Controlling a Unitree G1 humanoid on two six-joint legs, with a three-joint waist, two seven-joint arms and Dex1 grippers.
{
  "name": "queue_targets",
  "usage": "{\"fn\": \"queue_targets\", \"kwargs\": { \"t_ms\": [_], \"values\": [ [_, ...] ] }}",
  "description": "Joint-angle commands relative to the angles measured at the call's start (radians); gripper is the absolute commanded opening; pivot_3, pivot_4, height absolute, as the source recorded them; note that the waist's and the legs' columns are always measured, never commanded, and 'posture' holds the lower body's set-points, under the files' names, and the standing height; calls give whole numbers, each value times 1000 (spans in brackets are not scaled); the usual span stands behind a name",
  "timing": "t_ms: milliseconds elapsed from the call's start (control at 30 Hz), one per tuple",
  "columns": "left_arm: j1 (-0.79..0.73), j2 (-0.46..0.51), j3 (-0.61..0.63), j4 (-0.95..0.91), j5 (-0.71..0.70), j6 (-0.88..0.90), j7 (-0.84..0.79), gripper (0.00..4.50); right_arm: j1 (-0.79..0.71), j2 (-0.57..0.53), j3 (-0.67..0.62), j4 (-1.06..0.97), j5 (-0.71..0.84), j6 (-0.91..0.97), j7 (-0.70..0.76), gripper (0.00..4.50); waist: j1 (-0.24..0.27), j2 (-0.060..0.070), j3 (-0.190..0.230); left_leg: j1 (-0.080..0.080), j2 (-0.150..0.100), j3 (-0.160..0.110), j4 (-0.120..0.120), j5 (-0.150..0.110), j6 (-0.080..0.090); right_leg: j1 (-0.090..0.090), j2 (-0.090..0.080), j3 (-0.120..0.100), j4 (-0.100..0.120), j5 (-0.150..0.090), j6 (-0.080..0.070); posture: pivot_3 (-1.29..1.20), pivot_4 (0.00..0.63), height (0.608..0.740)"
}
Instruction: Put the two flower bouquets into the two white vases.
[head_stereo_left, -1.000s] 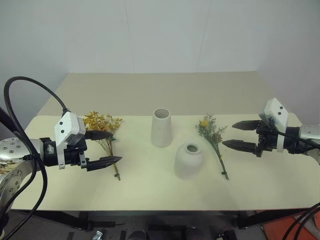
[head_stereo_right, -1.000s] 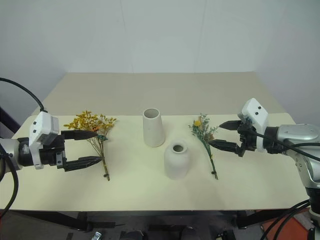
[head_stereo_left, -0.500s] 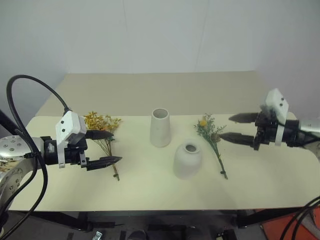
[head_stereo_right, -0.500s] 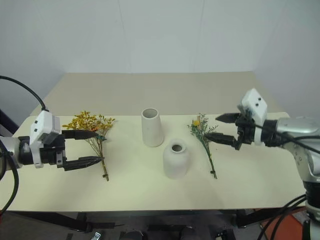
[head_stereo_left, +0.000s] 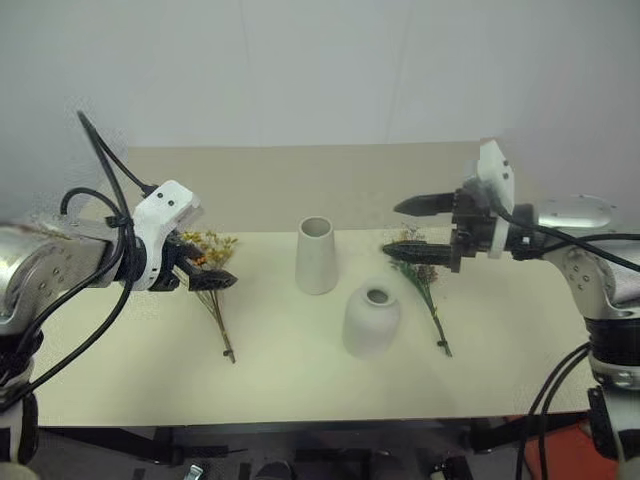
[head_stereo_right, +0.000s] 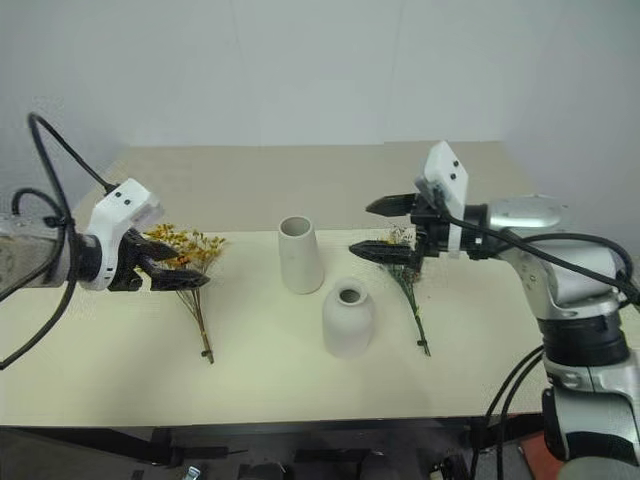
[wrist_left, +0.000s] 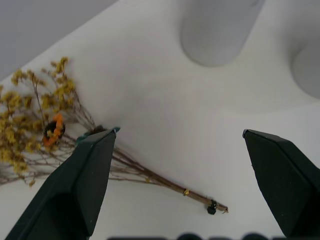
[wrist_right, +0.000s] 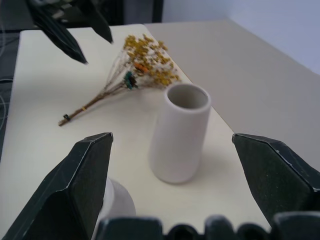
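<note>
Table (head_stereo_left: 280, 380), one, pale cream top, bearing four task items. Vases, two, matte white, both upright and empty: the taller vase (head_stereo_left: 316, 255), a slim cone with a wide rim, stands near the table's middle; the shorter vase (head_stereo_left: 371, 320), rounded with a narrow mouth, stands just beside it, nearer the robot and toward the right. Bouquets, two, both lying flat on the tabletop: the yellow-orange spray (head_stereo_left: 212, 262) on thin brown stems lies left of the taller vase, blossoms pointing away from the robot and stem ends toward the front edge; the green sprig (head_stereo_left: 428, 290) with its round yellow bloom lies right of the shorter vase, stem likewise running toward the front. Grippers, two, each with two black fingers. Left gripper (head_stereo_left: 200, 268) hangs over the blossom end of the yellow-orange spray, jaws spread wide, gripping nothing. Right gripper (head_stereo_left: 410, 228) points toward the robot's left above the head of the green sprig, jaws spread wide and likewise holding nothing. Neither bouquet stands in a vase.
</note>
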Motion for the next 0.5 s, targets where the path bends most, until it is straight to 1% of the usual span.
{"fn": "queue_targets", "kwargs": {
  "t_ms": [33,133,200,267,367,500],
  "values": [
    [-65,53,-104,143,-64,34,81,4463,-35,18,7,16,-15,-49,33,4500,-3,0,0,0,0,0,0,0,0,0,0,0,0,0,0,0,150,740],
    [-120,99,-213,227,-165,34,132,4463,-49,43,22,34,-27,-65,46,4500,-2,0,0,-1,0,0,0,0,0,-3,0,1,2,0,-1,0,150,740],
    [-149,112,-262,289,-255,34,198,4463,-56,58,26,45,-36,-75,52,4500,1,0,0,-1,0,0,0,0,0,-4,0,2,3,0,-1,0,150,740],
    [-180,105,-298,383,-358,34,315,4463,-60,69,27,54,-41,-84,59,4500,2,0,0,-1,-1,0,0,0,-1,-5,-1,3,8,0,-1,0,150,740],
    [-226,95,-352,540,-541,34,523,4463,-59,76,23,55,-45,-87,68,4500,3,0,0,-1,-1,-1,1,0,-1,-6,-1,4,7,0,-1,0,150,740],
    [-270,49,-398,727,-781,34,796,4463,-46,72,20,52,-44,-89,79,4500,5,0,0,-2,-2,-2,1,1,-2,-9,-1,6,9,0,-1,0,150,740]
  ]
}}
